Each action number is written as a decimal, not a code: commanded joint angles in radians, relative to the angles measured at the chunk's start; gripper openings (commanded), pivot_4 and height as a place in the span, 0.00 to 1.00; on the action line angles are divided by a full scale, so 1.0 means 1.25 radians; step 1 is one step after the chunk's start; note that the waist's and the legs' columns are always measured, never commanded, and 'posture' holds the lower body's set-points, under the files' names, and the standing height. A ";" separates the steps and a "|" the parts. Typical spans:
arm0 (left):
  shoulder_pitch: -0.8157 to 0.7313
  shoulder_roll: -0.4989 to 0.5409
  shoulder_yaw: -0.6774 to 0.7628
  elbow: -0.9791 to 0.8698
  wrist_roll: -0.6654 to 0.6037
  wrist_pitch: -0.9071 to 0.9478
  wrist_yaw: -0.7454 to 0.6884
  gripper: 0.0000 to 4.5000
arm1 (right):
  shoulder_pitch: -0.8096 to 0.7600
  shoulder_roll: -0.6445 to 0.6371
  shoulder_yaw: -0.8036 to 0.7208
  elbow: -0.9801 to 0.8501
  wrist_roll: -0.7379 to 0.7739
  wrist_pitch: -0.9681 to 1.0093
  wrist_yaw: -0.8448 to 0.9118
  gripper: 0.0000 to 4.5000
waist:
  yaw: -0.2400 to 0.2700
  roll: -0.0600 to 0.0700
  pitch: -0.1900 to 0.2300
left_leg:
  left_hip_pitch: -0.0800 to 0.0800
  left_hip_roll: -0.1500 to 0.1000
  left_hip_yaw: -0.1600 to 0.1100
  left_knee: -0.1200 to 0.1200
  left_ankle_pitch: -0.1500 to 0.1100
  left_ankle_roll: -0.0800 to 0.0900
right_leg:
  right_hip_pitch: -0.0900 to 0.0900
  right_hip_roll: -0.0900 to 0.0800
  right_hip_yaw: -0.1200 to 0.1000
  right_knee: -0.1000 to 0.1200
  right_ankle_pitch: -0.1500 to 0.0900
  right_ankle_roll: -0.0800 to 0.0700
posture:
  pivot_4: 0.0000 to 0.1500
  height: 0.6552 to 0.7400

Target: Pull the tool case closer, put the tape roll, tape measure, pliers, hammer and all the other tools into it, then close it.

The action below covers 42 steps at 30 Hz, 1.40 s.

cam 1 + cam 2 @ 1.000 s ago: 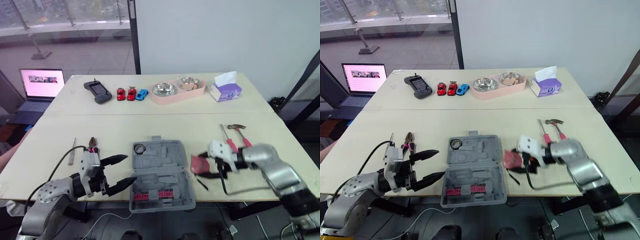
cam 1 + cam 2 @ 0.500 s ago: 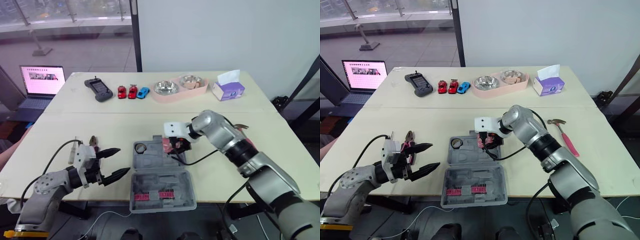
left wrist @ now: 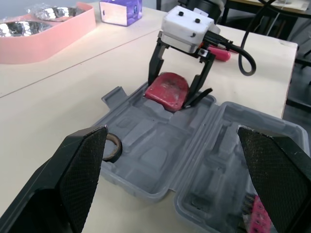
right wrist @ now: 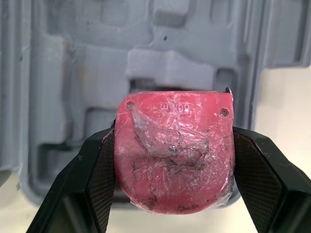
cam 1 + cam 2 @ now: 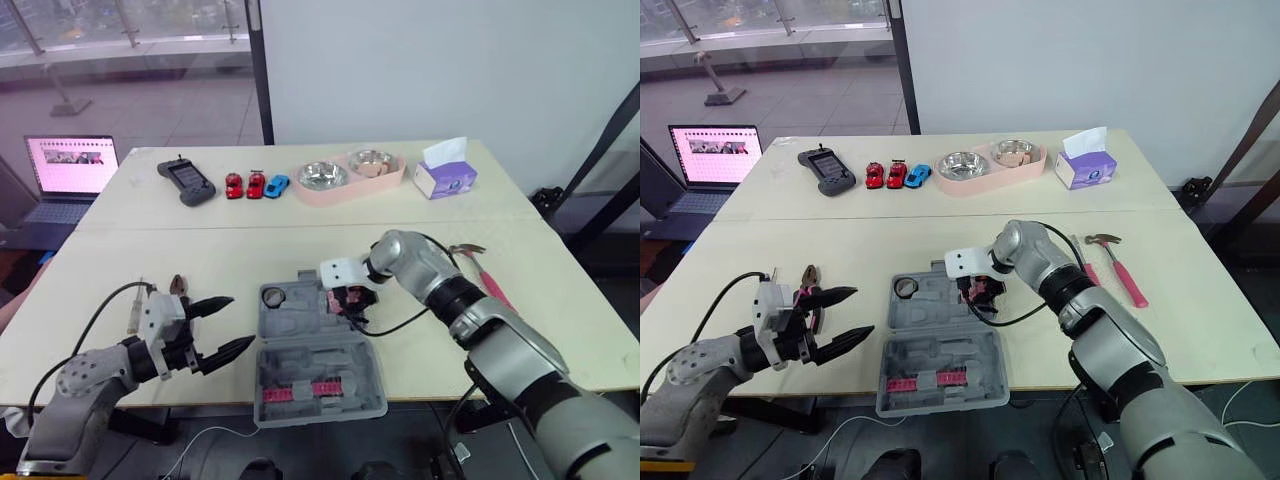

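**Right wrist view: red tape measure pinched over the open case, most tools yet to go in**

Nearest the robot, the grey moulded plastic tool case (image 5: 320, 350) lies open flat by the front edge of the pale counter (image 5: 200, 250), so the pulling-closer looks done; its near half carries a strip of red bits (image 5: 300, 390). Just to its left the left pincer (image 5: 243, 320) hovers above the counter with its black fingers spread wide and nothing between them. In the case's far half the black tape roll (image 3: 111, 147) already sits in a corner recess; over the same half the right pincer (image 3: 171, 94) is pinching the rounded red tape measure (image 4: 174, 131) by its sides, held above the moulded pockets; whether it touches the plastic I cannot tell, and I judge the placing to be the step in hand.

Left to do, by my reckoning: the red-handled pliers (image 5: 808, 280) lie on the counter beyond the left pincer; the red-handled steel hammer (image 5: 1118, 270) lies well to the right of the case, with a slim red-handled tool (image 5: 1085, 262) beside it; then the lid must be folded shut.

Farther back, on the second half of the counter, stand a black handheld device (image 5: 185, 182), three small toy cars (image 5: 255, 185), a pink tray with two steel bowls (image 5: 350, 178) and a purple tissue box (image 5: 445, 178); beyond the far left corner an open laptop (image 5: 68, 170) glows; behind rise a glass wall on the left and a plain white wall on the right.
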 commanded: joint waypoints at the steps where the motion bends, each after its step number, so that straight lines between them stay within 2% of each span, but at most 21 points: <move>1: 0.009 0.002 0.023 -0.033 -0.013 0.001 0.010 1.00 | -0.027 0.011 -0.024 0.040 -0.013 -0.029 -0.025 0.65 | 0.001 0.000 0.000 | 0.000 0.000 0.000 0.000 0.000 0.000 | 0.000 0.000 0.000 0.000 0.000 0.000 | 1.00 1.00; 11: 0.010 -0.001 0.015 -0.052 -0.017 0.017 0.024 1.00 | -0.042 0.030 -0.050 0.084 -0.023 -0.060 -0.038 0.65 | 0.000 0.000 0.000 | 0.000 0.000 0.000 0.000 0.000 0.000 | 0.000 0.000 0.000 0.000 0.000 0.000 | 1.00 1.00; 14: 0.008 -0.001 0.015 -0.051 -0.018 0.020 0.023 1.00 | -0.044 0.030 -0.058 0.082 -0.021 -0.061 -0.040 0.97 | 0.000 0.000 0.000 | 0.000 0.000 0.000 0.000 0.000 0.000 | 0.000 0.000 0.000 0.001 0.000 0.000 | 1.00 1.00; 15: 0.007 -0.001 0.015 -0.051 -0.019 0.021 0.023 1.00 | -0.044 0.029 -0.061 0.078 -0.019 -0.061 -0.037 0.99 | 0.000 0.000 0.000 | 0.000 0.000 0.000 0.000 0.000 0.000 | 0.000 0.000 0.000 0.001 0.000 0.000 | 1.00 1.00; 20: 0.007 -0.005 0.008 -0.053 -0.018 0.022 0.022 1.00 | -0.045 0.004 -0.117 0.002 0.023 -0.016 -0.001 0.99 | 0.000 0.000 0.000 | 0.000 0.000 0.000 0.000 0.000 0.000 | 0.000 0.000 0.000 0.001 0.000 0.000 | 1.00 1.00; 28: 0.021 -0.010 0.010 -0.061 -0.019 0.021 0.020 1.00 | 0.059 -0.084 -0.204 -0.210 0.086 0.114 0.045 0.99 | 0.002 0.000 0.000 | 0.000 0.000 0.000 0.001 0.000 0.000 | 0.001 0.000 0.000 0.000 0.000 0.000 | 1.00 1.00; 31: 0.025 -0.011 0.013 -0.060 -0.020 0.018 0.017 1.00 | 0.099 -0.097 -0.227 -0.255 0.100 0.145 0.027 0.82 | 0.002 0.000 0.000 | 0.000 0.000 0.000 0.000 0.000 0.000 | 0.000 0.000 0.000 0.000 0.000 0.000 | 1.00 1.00; 35: 0.029 -0.013 0.014 -0.053 -0.018 0.013 0.012 1.00 | 0.158 -0.100 -0.265 -0.311 0.137 0.168 -0.001 0.39 | 0.001 0.000 0.000 | 0.000 0.000 0.000 0.000 0.000 0.000 | 0.000 0.000 0.000 0.000 0.000 0.000 | 1.00 1.00; 42: 0.028 -0.019 0.015 -0.034 -0.014 0.002 0.005 1.00 | 0.242 -0.064 -0.336 -0.306 0.210 0.119 -0.087 0.39 | 0.002 0.000 0.000 | 0.000 0.000 0.000 0.001 0.000 0.000 | 0.001 0.000 0.000 0.000 0.000 0.000 | 1.00 1.00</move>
